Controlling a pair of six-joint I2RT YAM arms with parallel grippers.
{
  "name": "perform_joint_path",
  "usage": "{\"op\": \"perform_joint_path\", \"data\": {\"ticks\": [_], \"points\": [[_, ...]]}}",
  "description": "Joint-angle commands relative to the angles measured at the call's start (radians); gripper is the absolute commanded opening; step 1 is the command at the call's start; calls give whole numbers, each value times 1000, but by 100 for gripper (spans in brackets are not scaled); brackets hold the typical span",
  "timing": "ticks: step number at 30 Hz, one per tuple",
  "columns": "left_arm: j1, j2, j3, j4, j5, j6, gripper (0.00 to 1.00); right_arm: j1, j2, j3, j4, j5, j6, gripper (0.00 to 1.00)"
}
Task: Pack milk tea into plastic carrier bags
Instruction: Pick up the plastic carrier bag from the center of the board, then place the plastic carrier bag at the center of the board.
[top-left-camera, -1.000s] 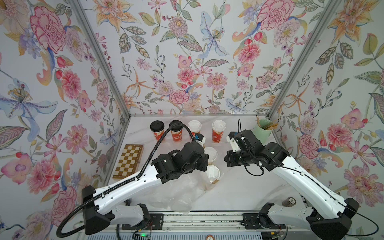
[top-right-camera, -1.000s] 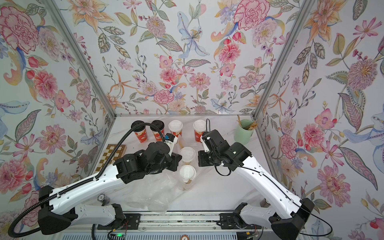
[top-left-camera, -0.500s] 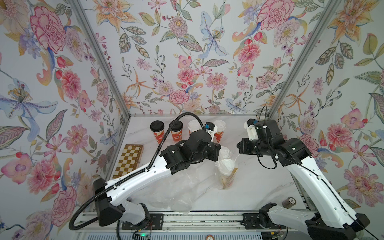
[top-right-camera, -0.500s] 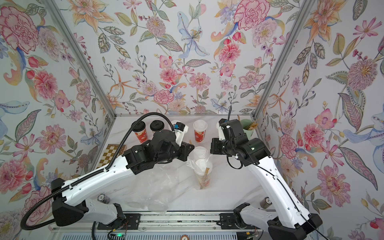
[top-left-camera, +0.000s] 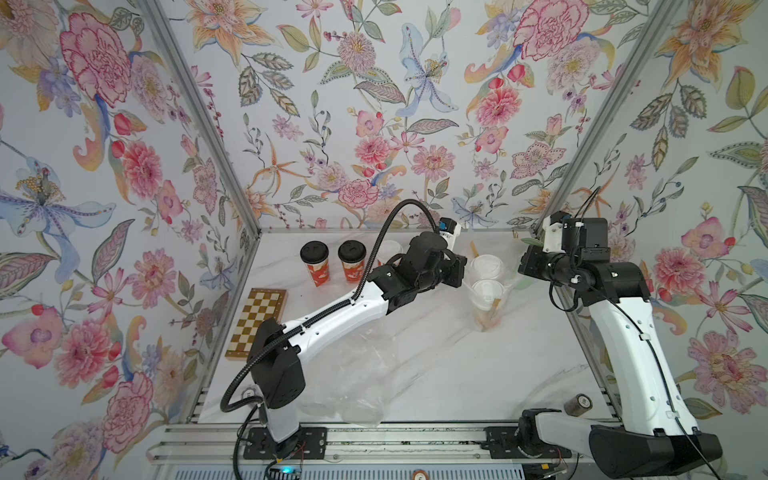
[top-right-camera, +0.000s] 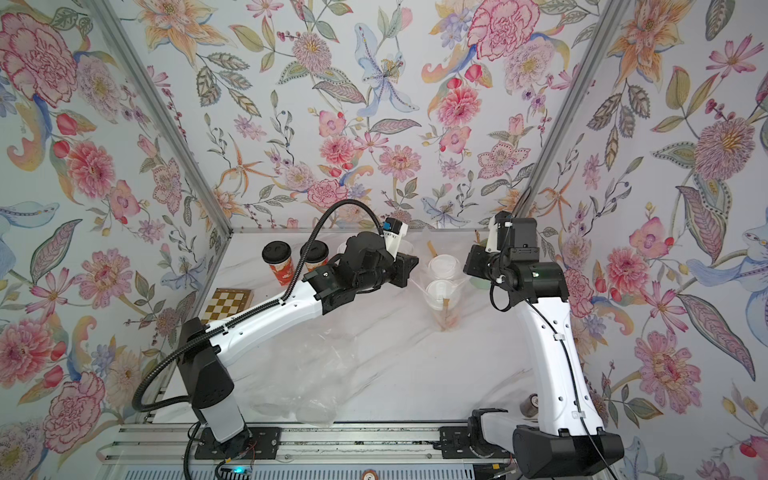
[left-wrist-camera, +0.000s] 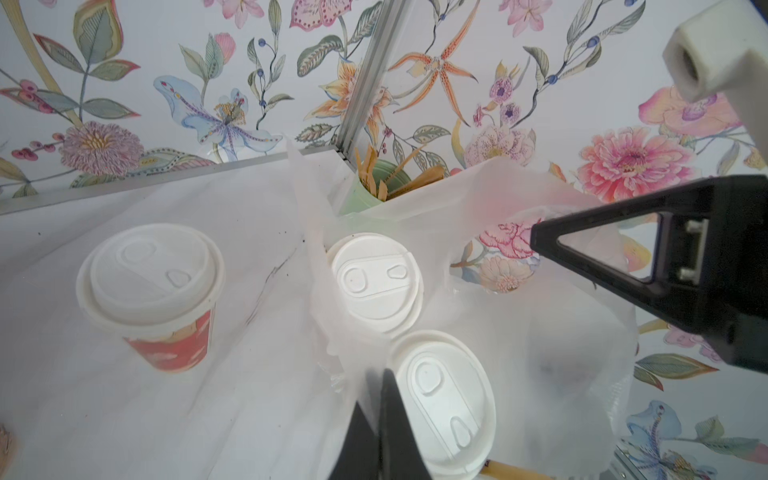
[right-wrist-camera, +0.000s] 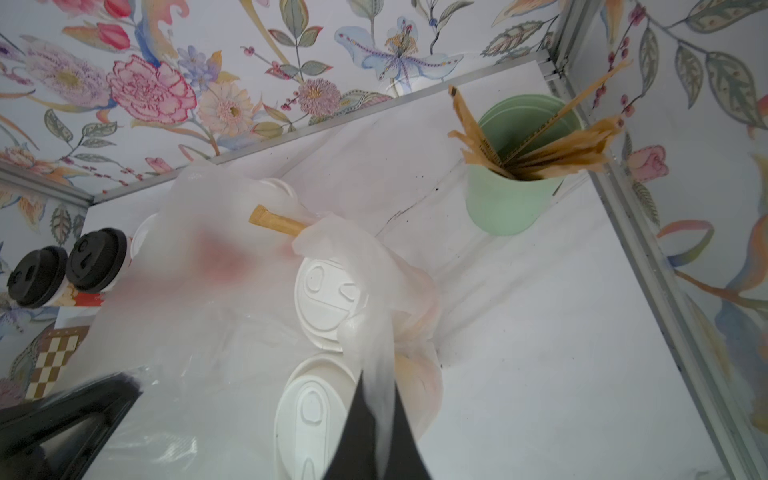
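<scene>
The left gripper (left-wrist-camera: 383, 378) is clenching one side of the clear carrier bag (left-wrist-camera: 540, 195), pinching the thin film. The right gripper (right-wrist-camera: 376, 395) is clenching the opposite side, so the bag is stretching between them near the counter's (top-left-camera: 457, 374) back right corner. Two white-lidded cups (left-wrist-camera: 374, 278) are sitting side by side inside it, with a brown stick (right-wrist-camera: 276, 222) poking out. A third white-lidded cup (left-wrist-camera: 149, 291) is standing outside, just beside the bag. Two black-lidded cups (top-left-camera: 316, 253) are standing along the back edge toward the left corner. Spare bags (top-left-camera: 353, 382) are lying crumpled at the front edge.
</scene>
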Motion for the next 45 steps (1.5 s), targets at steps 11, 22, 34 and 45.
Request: {"op": "perform_joint_path", "data": {"ticks": [11,22,34,45], "points": [[107,306,296,348,57,132,0,-156,221,-12,476,-102,5,0],[160,482,430,504,56,78,0,-166,441,106,582,-129,17,0],[185,608,485,590,83,-7,0,-167,541,129,655,-143,9,0],[203,604,380,688,118,-92,4,-168,599,152,651,-200,5,1]]}}
